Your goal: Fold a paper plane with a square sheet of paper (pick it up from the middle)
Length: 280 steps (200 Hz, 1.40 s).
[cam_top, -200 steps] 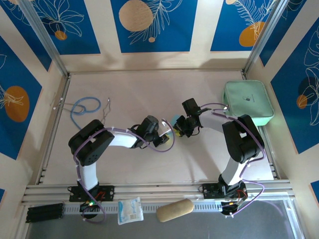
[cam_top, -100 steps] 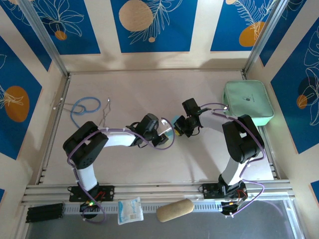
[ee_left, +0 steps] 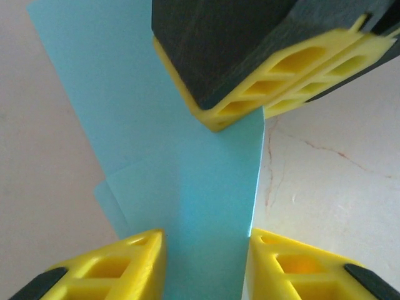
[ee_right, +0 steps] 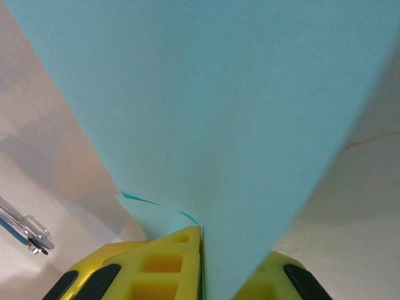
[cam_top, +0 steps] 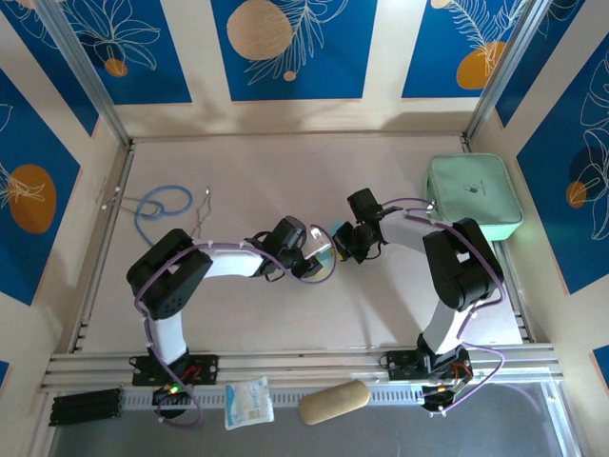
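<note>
Paper plane: your light-blue paper plane (cam_top: pixel 336 227) is near the middle of the counter (cam_top: pixel 247 171), right between the tips of the two arms.
Folds: in the left wrist view you see the paper plane (ee_left: pixel 187 187) as layered paper, one sheet lying over another, with a straight edge along its 3 o'clock side.
Right gripper: your right gripper (cam_top: pixel 334 238) reaches in from 3 o'clock. Its jaws are pressed together on the paper's edge.
Right wrist view: the right gripper (ee_right: pixel 201 247) pinches the paper at 6 o'clock, and the blue sheet widens from there toward 12 o'clock.
Left gripper: your left gripper (cam_top: pixel 318 259) sits at 9 o'clock of the paper, tip to tip with the right one.
Left jaws: in its own view the left gripper (ee_left: pixel 205 256) has its jaws part-way apart, one yellow finger on each side of the paper strip. You cannot tell whether they touch it. The right gripper's tip meets the paper at 12 o'clock there.
Zip case: mint-green zip case (cam_top: pixel 474 197), well apart at 3 o'clock, against the counter's edge.
Cable: blue cable loop (cam_top: pixel 157 205), well apart at 9 o'clock.
Snack packet: white snack packet (cam_top: pixel 249 402), at 7 o'clock on the near rail.
Tan roll: tan oblong roll (cam_top: pixel 333 402), at 6 o'clock, just beside the packet.
</note>
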{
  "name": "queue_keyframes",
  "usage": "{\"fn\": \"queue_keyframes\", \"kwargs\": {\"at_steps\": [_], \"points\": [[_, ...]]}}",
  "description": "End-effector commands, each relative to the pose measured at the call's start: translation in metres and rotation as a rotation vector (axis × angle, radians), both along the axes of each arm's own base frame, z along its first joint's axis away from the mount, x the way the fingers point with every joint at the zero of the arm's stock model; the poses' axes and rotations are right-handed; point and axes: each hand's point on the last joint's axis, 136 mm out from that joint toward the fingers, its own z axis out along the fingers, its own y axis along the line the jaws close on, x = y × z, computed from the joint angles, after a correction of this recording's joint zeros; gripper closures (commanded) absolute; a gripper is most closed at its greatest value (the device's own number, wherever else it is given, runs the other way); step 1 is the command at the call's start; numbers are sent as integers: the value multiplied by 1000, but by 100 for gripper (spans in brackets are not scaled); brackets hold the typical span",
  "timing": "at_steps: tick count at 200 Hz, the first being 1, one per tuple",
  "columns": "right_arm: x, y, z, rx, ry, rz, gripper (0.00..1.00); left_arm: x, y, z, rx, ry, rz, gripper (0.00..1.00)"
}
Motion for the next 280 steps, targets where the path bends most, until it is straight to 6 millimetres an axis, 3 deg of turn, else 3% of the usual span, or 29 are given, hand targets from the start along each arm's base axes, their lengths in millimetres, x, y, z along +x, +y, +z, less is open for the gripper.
{"fn": "queue_keyframes", "kwargs": {"at_steps": [1,29,63,104,172,233,280], "points": [[0,3,3,16,27,7,89,-2,-6,-1,6,-4,-25,67],[1,3,4,16,27,10,83,-2,-6,-1,2,0,-26,73],[2,4,6,21,26,17,65,-7,-7,-4,-16,25,-24,76],[4,0,10,20,12,15,56,-9,-8,-7,-51,61,-8,78],[21,-16,40,25,-121,22,40,-6,-4,-7,-139,181,66,81],[35,-42,75,33,-386,50,34,-2,-4,-1,-269,412,213,86],[28,-33,78,138,-548,205,35,4,-8,4,-393,568,340,87]]}}
